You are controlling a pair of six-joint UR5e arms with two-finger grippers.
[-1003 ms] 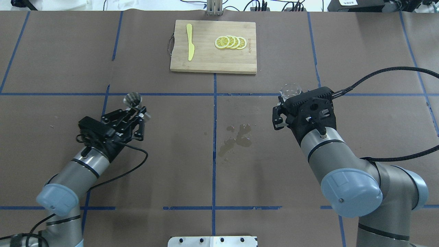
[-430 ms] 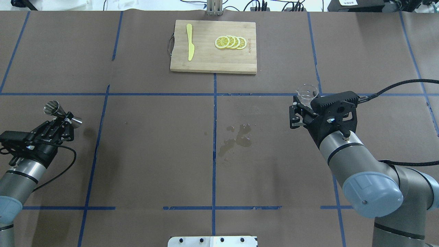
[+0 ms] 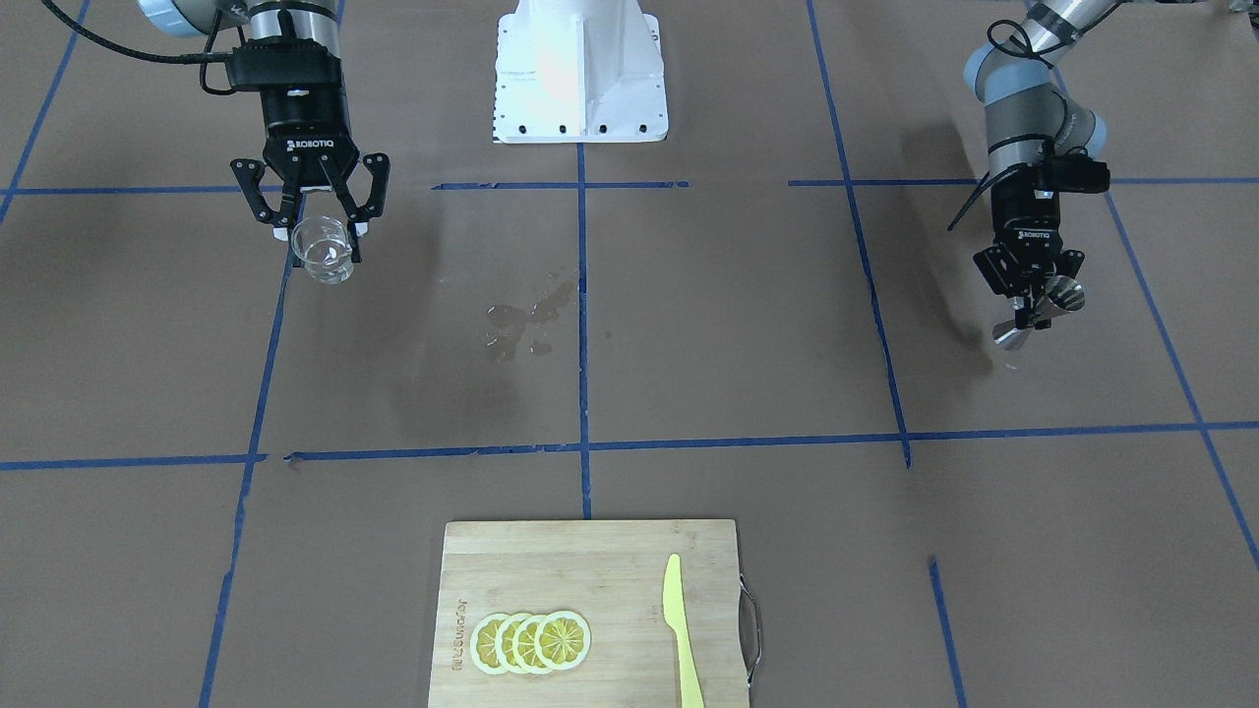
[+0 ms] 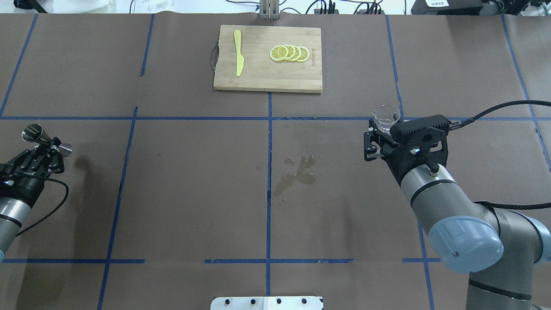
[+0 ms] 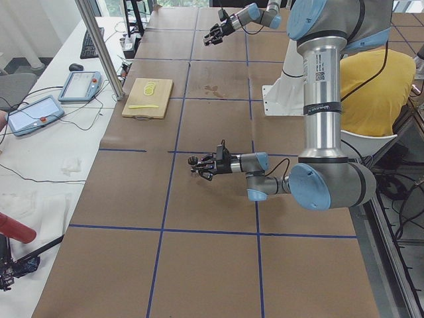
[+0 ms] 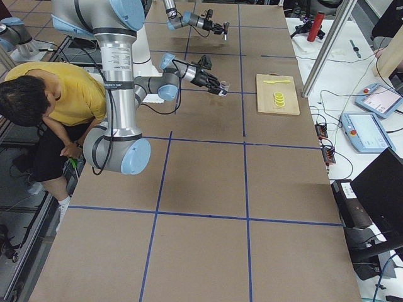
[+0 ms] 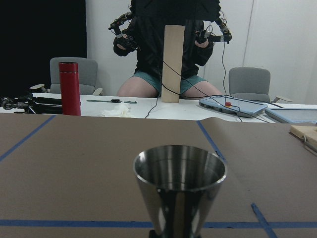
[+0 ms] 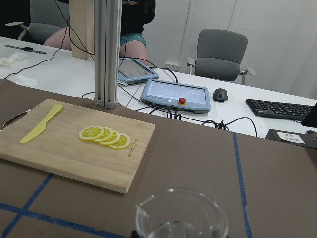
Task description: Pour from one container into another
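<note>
Glass cup (image 3: 322, 251) at 10 o'clock in front-facing view, right gripper (image 3: 323, 234) closed on its wall; jigger (image 3: 1035, 315) at 3 o'clock, left gripper (image 3: 1031, 303) clamped on its waist. Overhead: held well apart, either side of spill (image 4: 301, 174). Jigger tilted well off vertical; glass cup roughly upright, mouth up, probably to keep liquid in.
</note>
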